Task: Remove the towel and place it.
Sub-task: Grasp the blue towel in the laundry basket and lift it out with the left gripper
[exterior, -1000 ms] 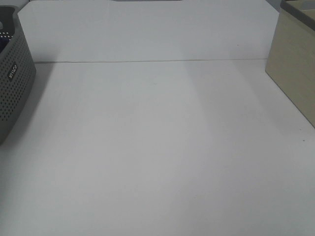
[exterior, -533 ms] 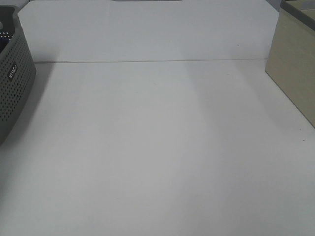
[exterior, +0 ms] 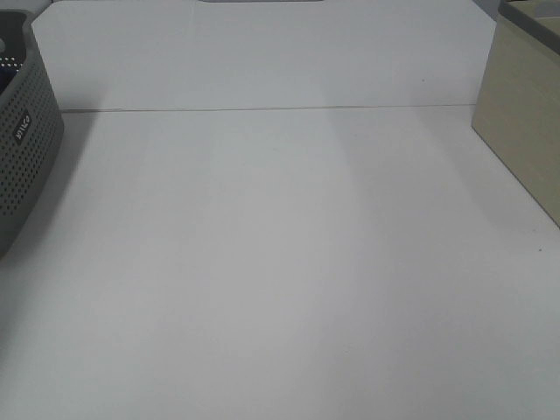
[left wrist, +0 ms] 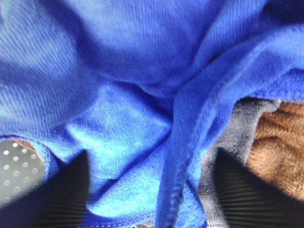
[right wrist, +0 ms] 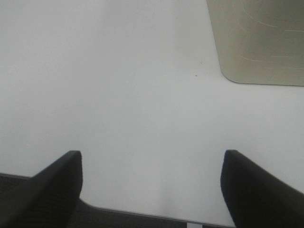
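The royal-blue towel point(left wrist: 123, 95) fills the left wrist view, bunched and folded, with a stitched hem running down the middle. My left gripper point(left wrist: 152, 199) is open, its two dark fingers point(left wrist: 66, 190) standing wide apart on either side of the towel's folds, very close to the cloth. The towel lies in the grey perforated basket point(exterior: 22, 149), which stands at the left edge of the high view; its dotted wall also shows in the left wrist view point(left wrist: 16, 161). My right gripper point(right wrist: 152, 190) is open and empty above the bare white table point(right wrist: 133, 95). Neither arm shows in the high view.
A brown cloth point(left wrist: 280, 137) and a grey cloth point(left wrist: 232, 133) lie beside the towel in the basket. A beige box point(exterior: 525, 105) stands at the table's right edge and shows in the right wrist view point(right wrist: 259, 38). The white table point(exterior: 280, 262) spans the middle.
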Tool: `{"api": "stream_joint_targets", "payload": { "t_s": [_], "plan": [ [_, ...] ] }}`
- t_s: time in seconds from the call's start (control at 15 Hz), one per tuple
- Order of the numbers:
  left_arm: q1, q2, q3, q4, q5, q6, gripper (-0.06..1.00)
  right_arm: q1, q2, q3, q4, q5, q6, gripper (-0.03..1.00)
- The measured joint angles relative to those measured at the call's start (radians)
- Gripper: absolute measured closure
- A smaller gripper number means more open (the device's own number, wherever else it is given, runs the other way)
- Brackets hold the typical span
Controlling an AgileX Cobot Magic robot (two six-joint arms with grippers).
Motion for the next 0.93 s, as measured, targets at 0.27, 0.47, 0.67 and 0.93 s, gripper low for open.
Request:
{"api": "stream_joint_targets", "payload": {
  "t_s": [0.27,0.47,0.67,0.93],
  "plan": [
    [0.0,0.0,0.0,0.0,0.016,0.0,0.93,0.0,0.0,0.0,0.0,0.0,0.0,0.18],
    [0.0,0.0,0.0,0.0,0.017,-0.042,0.94,0.0,0.0,0.0,0.0,0.0,0.0,0.18],
    [0.0,-0.05,0.0,-0.001,0.03,-0.061,0.94,0.0,0.0,0.0,0.0,0.0,0.0,0.18],
    [0.0,-0.22,0.0,-0.033,0.067,-0.063,0.94,0.0,0.0,0.0,0.0,0.0,0.0,0.18]
  ]
}}
